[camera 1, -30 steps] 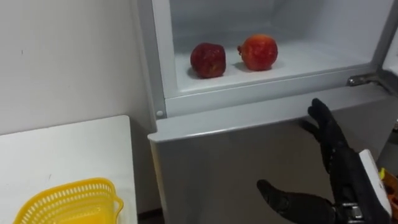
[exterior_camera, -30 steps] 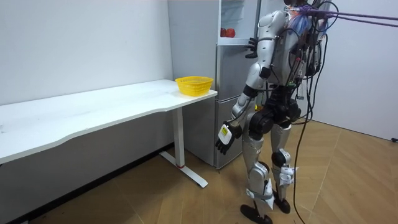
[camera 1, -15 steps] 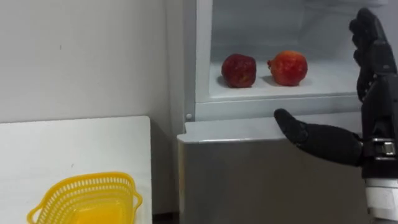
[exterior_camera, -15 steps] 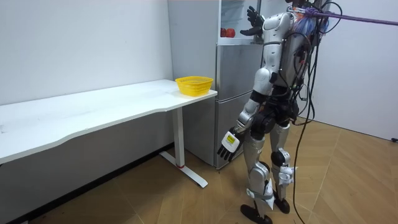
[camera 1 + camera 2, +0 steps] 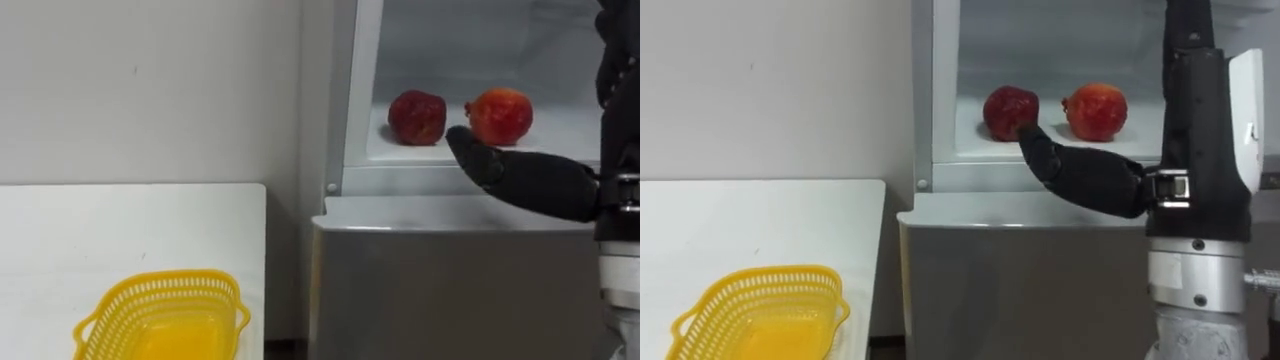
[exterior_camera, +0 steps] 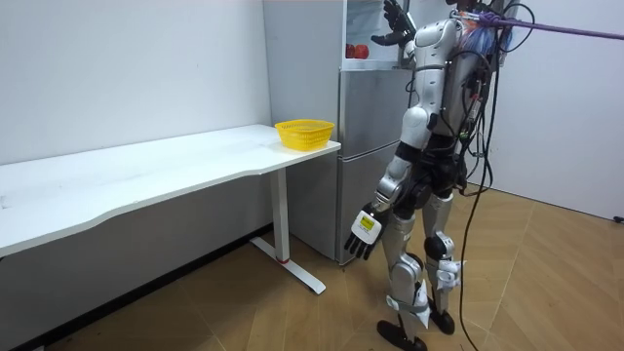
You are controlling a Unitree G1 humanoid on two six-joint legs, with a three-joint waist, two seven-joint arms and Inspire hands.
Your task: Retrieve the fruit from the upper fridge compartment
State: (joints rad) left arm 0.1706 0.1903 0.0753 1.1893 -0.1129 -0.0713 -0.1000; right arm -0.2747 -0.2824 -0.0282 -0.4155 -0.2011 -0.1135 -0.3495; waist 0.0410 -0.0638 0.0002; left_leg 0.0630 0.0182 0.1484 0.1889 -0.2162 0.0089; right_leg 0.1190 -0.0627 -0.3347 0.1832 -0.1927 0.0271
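The darker fruit [image 5: 417,117] and brighter fruit [image 5: 498,116] sit just apart on the upper fridge shelf [image 5: 400,155]. Your right hand [image 5: 545,183] hovers before them, fingers wide, empty: reach deeper, then curl round one without nudging the other.

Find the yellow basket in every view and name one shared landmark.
Left eye view: basket bottom left, on the table.
Right eye view: bottom left too.
Room view: centre, on the table end.
Shared landmark: fridge, right of the basket.
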